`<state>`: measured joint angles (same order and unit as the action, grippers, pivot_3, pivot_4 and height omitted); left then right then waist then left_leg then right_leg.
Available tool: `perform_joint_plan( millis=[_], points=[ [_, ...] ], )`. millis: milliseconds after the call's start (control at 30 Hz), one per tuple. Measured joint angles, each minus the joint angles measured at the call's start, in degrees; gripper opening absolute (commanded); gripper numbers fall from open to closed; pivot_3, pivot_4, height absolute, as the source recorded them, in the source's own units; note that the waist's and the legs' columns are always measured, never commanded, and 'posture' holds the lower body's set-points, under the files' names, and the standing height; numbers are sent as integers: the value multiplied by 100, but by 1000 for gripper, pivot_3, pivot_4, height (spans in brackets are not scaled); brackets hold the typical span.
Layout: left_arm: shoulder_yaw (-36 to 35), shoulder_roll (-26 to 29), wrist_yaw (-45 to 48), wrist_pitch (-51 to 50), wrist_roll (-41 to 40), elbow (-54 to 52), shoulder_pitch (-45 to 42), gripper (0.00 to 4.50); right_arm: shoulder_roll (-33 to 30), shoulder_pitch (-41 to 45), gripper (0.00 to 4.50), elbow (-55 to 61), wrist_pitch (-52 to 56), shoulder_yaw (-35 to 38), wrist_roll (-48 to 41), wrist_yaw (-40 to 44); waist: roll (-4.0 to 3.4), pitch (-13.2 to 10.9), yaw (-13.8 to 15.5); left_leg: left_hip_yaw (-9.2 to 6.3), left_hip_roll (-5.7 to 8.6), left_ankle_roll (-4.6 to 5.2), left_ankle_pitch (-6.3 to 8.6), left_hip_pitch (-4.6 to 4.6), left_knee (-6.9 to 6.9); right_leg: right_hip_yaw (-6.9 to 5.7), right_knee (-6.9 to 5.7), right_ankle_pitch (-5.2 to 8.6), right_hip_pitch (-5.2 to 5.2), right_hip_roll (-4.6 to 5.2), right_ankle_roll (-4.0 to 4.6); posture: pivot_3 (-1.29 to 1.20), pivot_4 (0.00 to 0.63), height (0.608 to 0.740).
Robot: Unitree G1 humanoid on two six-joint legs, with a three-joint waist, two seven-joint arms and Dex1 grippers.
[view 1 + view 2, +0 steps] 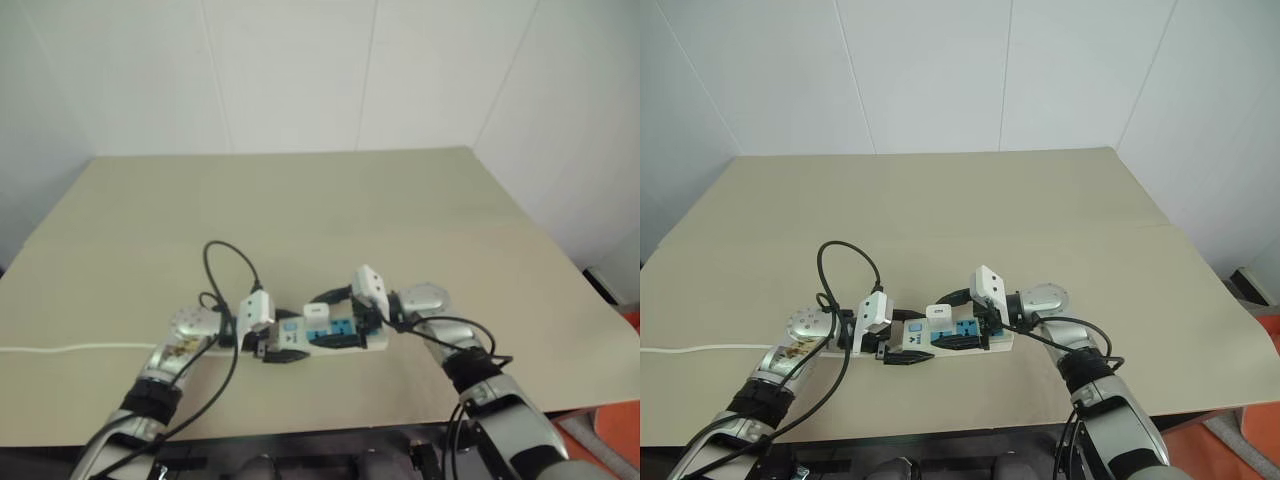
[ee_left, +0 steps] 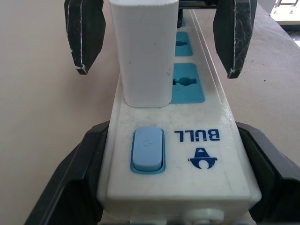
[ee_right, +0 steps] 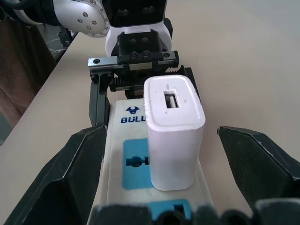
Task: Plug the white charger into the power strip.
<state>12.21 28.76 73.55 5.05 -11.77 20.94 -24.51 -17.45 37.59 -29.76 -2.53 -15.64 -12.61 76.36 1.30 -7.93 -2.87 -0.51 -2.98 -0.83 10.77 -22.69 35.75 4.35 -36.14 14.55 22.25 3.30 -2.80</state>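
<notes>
Right claw (image 3: 154,154): jaws spread wide, one black finger (image 3: 70,178) on each side of the charger (image 3: 172,136) with clear gaps between; it grips nothing and touches nothing visible. It reaches in from the strip's far end, pointing along the bar toward the left claw.

Left claw (image 2: 176,168): closed on the switch end of the strip (image 2: 206,154), its fingers (image 2: 70,183) pressed against both long sides of the bar. It holds the strip flat on the table (image 1: 300,200).

Charger: small white block, upright, seated in the socket nearest the switch (image 2: 148,150). A slot shows on its top face. It stands between the right claw's open fingers and just beyond the left claw's grip.

Strip: long white bar lying crosswise near the table's front edge, between the two claws. Blue switch and blue "BULL" lettering at the left claw's end; two blue sockets bare beyond the charger. A thin white cord (image 1: 60,348) runs off from the left claw's side along the table toward its left edge.

Table: plain tan top, white wall panels behind.
</notes>
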Motion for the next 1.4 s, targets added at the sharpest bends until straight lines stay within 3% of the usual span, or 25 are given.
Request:
perform_joint_plan(
  millis=[67,133,200,567,733,933,1133,1400],
  points=[
    [0,-3,0,0,-1,0,-1,3315,-64,1,4483,17,72,50,-3,14,0,0,2,0,0,0,0,-1,0,0,0,0,0,0,0,0,150,740],
    [-1,-2,7,-11,-18,-2,-1,4091,-223,-1,4500,54,182,106,-9,49,0,0,2,0,0,0,0,-1,0,0,1,0,1,0,0,0,150,740],
    [-17,94,58,-65,-44,-4,3,4479,-387,-8,4500,122,300,180,-13,94,-1,-1,7,0,0,0,0,-4,-1,0,1,0,5,0,0,0,150,740],
    [-599,858,422,-557,-758,-1456,423,4479,-887,-174,4500,673,705,561,-224,109,-2,-22,58,0,2,0,0,-53,1,-2,9,-2,41,7,3,0,150,740],
    [-1413,1800,583,-1127,-1319,-2062,708,4479,-1940,-435,4500,1428,1085,1116,-605,360,-1,-32,82,1,2,0,1,-57,-10,-5,18,0,49,8,4,0,150,740],
    [-2371,2367,370,-1444,-1542,-2283,1275,4479,-2743,-856,4500,1887,1439,1711,-891,373,1,-40,61,7,0,0,1,-56,-13,-4,21,6,54,11,-2,0,150,740],
    [-3035,2550,169,-1779,-1757,-2800,2004,4479,-3213,-1284,4500,2181,1668,2067,-903,213,0,-46,66,12,-1,0,1,-55,-16,-3,21,18,59,14,-12,0,150,740],
    [-3045,2476,-91,-1903,-1777,-3034,2044,4479,-3232,-1318,4500,2370,1837,2094,-912,-56,1,-47,75,14,0,0,1,-55,-12,-2,18,21,58,14,-16,0,150,740]
  ],
)
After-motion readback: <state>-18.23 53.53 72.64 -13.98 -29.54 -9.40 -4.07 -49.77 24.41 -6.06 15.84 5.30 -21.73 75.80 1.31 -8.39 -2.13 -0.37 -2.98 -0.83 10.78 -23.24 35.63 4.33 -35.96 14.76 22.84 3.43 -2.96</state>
